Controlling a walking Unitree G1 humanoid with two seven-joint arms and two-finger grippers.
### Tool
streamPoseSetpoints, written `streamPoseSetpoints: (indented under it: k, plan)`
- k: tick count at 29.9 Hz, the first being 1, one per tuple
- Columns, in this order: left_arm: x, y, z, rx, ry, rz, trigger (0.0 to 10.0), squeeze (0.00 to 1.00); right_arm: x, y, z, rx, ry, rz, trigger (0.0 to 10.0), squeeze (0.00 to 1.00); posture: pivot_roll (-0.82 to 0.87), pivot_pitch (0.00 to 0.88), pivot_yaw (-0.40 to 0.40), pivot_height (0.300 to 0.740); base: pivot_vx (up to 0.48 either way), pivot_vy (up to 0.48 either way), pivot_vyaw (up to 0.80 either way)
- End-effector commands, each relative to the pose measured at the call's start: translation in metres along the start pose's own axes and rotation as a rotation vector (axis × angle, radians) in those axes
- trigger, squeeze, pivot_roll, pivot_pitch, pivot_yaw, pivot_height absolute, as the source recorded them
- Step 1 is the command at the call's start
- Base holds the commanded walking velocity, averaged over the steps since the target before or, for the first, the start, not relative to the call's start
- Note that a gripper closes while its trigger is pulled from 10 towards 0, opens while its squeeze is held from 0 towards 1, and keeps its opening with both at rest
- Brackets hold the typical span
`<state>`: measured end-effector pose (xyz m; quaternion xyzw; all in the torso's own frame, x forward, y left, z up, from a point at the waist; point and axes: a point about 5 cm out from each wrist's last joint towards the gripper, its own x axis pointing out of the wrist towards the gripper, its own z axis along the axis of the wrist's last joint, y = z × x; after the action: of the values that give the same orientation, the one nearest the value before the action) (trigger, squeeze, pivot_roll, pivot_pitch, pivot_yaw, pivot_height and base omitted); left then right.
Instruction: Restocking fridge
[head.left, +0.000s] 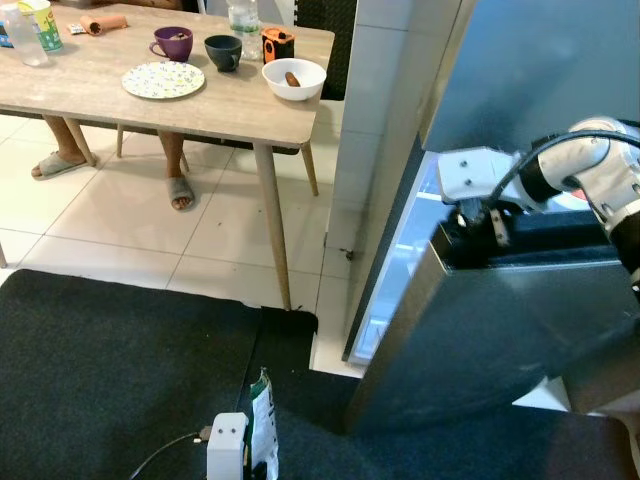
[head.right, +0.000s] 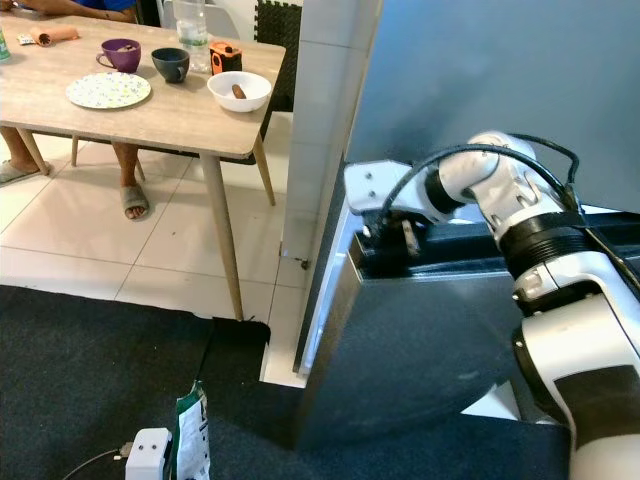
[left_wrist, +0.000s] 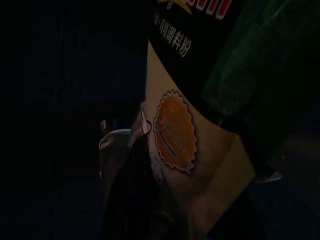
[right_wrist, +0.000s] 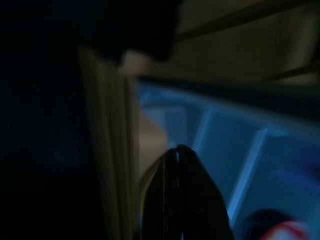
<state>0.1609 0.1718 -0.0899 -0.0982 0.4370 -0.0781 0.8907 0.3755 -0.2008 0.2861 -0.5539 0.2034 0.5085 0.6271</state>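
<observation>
Right hand (head.right: 392, 240) pressed together at fridge door (head.right: 420, 350) top, left hand (head.left: 228, 445) clamping packet (head.left: 264, 430), dark mat (head.left: 100, 370), tiled floor (head.left: 120, 230)

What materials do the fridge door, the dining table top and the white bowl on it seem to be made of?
Fridge door: probably brushed metal, grey with a soft, dull sheen. Dining table top: wood or wood-look laminate, pale with a visible grain, matte. White bowl: likely glazed ceramic, smooth and evenly white, though plastic is possible.

The right pincer (head.right: 385, 240) hooks over the open fridge door's (head.right: 420, 340) top edge.
</observation>
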Motion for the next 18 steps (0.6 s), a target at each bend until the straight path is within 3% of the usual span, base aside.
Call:
streamPoseSetpoints:
  k: [1, 5, 7, 12, 17, 18]
  plan:
    - [-0.004, -0.009, -0.029, -0.032, 0.105, -0.018, 10.0, 0.0, 0.001, 0.01, -0.019, 0.056, 0.067, 0.048, 10.0, 0.0, -0.07, 0.11, -0.11, 0.74, 0.0, 0.0, 0.0]
    - [-0.004, -0.009, -0.027, -0.03, 0.102, -0.019, 10.0, 0.0, -0.01, 0.014, -0.033, 0.09, 0.14, 0.049, 10.0, 0.0, -0.08, 0.109, -0.11, 0.74, 0.0, 0.0, 0.0]
    - [-0.002, -0.01, -0.025, -0.029, 0.097, -0.022, 10.0, 0.0, -0.026, 0.021, -0.055, 0.146, 0.238, 0.036, 10.0, 0.0, -0.08, 0.105, -0.111, 0.74, 0.0, 0.0, 0.0]
    - [-0.003, -0.01, -0.025, -0.031, 0.097, -0.023, 10.0, 0.0, -0.039, 0.036, -0.079, 0.203, 0.335, 0.05, 10.0, 0.0, -0.08, 0.108, -0.11, 0.74, 0.0, 0.0, 0.0]
    - [-0.004, -0.009, -0.027, -0.028, 0.104, -0.022, 10.0, 0.0, -0.039, 0.038, -0.08, 0.214, 0.291, 0.02, 10.0, 0.0, -0.09, 0.108, -0.106, 0.74, 0.0, 0.0, 0.0]
    - [-0.004, -0.009, -0.028, -0.025, 0.11, -0.023, 10.0, 0.0, -0.036, 0.035, -0.072, 0.203, 0.206, -0.005, 10.0, 0.0, -0.09, 0.109, -0.103, 0.74, 0.0, 0.0, 0.0]
